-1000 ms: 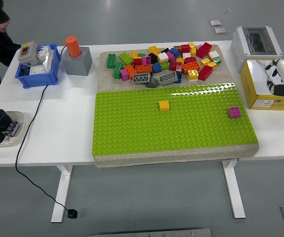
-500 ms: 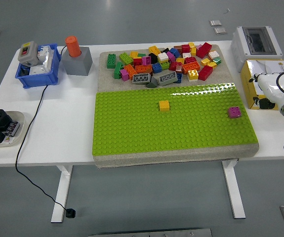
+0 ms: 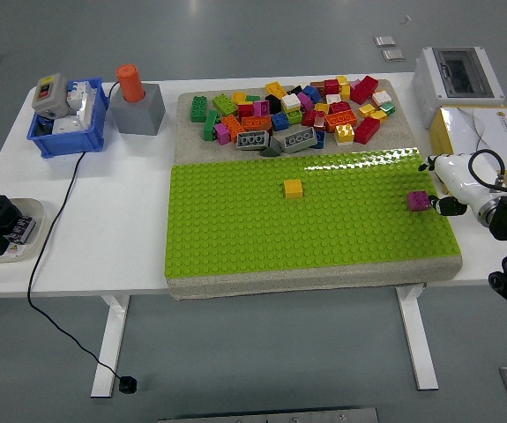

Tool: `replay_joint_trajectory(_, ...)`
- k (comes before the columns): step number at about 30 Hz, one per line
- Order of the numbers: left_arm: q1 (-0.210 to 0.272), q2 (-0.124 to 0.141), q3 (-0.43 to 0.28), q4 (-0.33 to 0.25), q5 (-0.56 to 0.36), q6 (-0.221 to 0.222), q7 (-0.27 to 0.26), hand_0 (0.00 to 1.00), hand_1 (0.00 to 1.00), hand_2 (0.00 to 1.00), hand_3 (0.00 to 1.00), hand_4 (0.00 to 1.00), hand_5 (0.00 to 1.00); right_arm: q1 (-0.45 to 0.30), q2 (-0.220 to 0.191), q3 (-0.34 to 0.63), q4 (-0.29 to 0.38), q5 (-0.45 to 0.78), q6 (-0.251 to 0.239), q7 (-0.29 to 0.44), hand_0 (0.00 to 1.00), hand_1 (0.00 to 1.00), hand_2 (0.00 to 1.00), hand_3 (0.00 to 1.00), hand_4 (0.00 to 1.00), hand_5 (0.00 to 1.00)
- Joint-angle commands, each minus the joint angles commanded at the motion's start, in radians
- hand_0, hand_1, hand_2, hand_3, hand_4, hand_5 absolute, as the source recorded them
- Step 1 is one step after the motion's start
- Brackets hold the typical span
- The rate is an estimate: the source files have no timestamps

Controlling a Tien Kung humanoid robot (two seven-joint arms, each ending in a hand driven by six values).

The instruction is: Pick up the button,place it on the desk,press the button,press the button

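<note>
Big lime-green studded baseplate (image 3: 310,216) mid-table w/ a yellow brick (image 3: 294,188) & a magenta brick (image 3: 419,200) on it; heap of mixed coloured bricks (image 3: 293,111) behind. Yellow carton (image 3: 491,141) at right, white breaker box (image 3: 457,81) beyond.

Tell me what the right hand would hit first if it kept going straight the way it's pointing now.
Probably the magenta brick on the green baseplate: the right hand points left across the table, just beside it. Its height above the plate is unclear, so it might pass over.
</note>
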Motion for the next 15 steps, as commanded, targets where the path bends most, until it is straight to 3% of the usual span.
replay_joint_trajectory(9,-0.009,0.001,0.004,0.0,-0.008,0.001,-0.004,0.651,0.629,0.669,0.699,0.699,0.451,0.04,-0.006,-0.05,-0.007,0.007,0.008,0.005,0.656,0.663,0.767,0.755,0.718,0.12)
replay_joint_trajectory(15,-0.009,-0.002,-0.008,0.0,-0.002,0.002,0.0,0.651,0.628,0.668,0.699,0.698,0.448,0.046,-0.014,-0.029,-0.016,0.007,0.0,-0.004,0.664,0.664,0.772,0.761,0.731,0.155)
